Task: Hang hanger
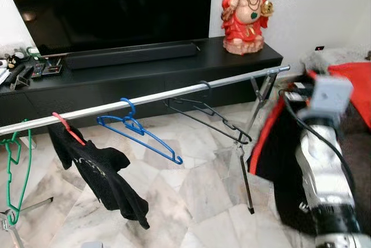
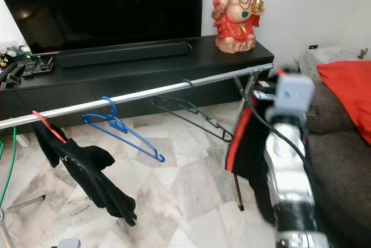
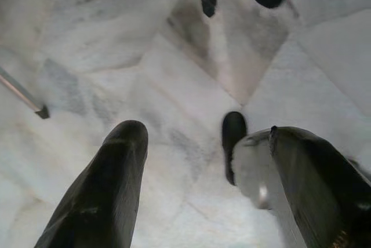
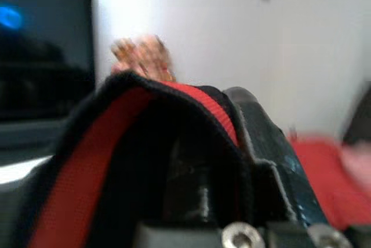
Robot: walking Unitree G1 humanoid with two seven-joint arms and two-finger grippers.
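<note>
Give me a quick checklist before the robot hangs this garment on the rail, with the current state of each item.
1. Right gripper has the black and red garment: ok, cloth lies over its fingers.
2. Hanger inside that garment: cannot tell, none visible.
3. Free space on the rail: ok, bare stretch between the black hanger and the rail's right end.
4. Hangers already up, blue hanger, the black one, and the red hanger with a black shirt: ok, all hooked on.
5. Left gripper out of the way: ok, open, pointing at the floor.
6. Garment raised to the rail: not ok, it hangs beside the right end.
</note>
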